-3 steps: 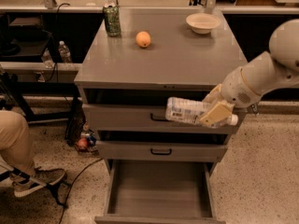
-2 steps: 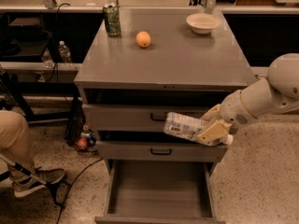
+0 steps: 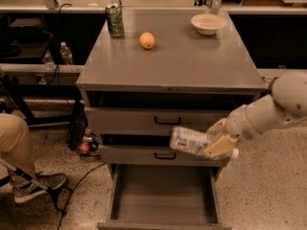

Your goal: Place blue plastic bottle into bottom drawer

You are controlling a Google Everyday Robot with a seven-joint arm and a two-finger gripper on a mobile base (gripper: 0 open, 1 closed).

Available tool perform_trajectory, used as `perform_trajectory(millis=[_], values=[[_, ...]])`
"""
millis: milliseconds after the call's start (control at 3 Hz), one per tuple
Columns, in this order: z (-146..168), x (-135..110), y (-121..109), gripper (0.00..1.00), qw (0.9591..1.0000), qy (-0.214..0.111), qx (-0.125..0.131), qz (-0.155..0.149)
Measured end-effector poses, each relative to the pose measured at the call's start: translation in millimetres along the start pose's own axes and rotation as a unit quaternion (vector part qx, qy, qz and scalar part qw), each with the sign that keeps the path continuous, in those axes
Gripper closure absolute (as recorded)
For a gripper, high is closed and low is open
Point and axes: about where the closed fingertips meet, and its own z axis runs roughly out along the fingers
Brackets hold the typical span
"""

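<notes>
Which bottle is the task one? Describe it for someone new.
Start at the grey metal cabinet; in front of its middle drawer, above the open bottom drawer, the cream gripper holds a clear crinkly plastic bottle sideways. Unlike the small bottles far left, it has a pale bluish-white label.

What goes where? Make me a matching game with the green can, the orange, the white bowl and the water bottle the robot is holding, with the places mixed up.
Things:
1. green metal drink can
2. round orange fruit
3. shallow white bowl
4. clear plastic bottle with pale blue label

Places:
A. sideways in the two-finger gripper, above the open grey bottom drawer
B. back left of the grey cabinet top
C. back right of the top
D. just right of the can

Pairs: 1-B, 2-D, 3-C, 4-A.
</notes>
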Motion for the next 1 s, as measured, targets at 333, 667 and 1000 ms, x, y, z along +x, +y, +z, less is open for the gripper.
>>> perform_trajectory(millis=[333,667,1000], values=[[42.5,29.1,3.4,1.0,0.9997,-0.005,-0.023,-0.001],[96.7,58.5,8.4,1.0,0.9986,-0.026,-0.046,0.0],[135.4,86.2,11.6,1.0,0.9976,-0.054,-0.04,0.019]])
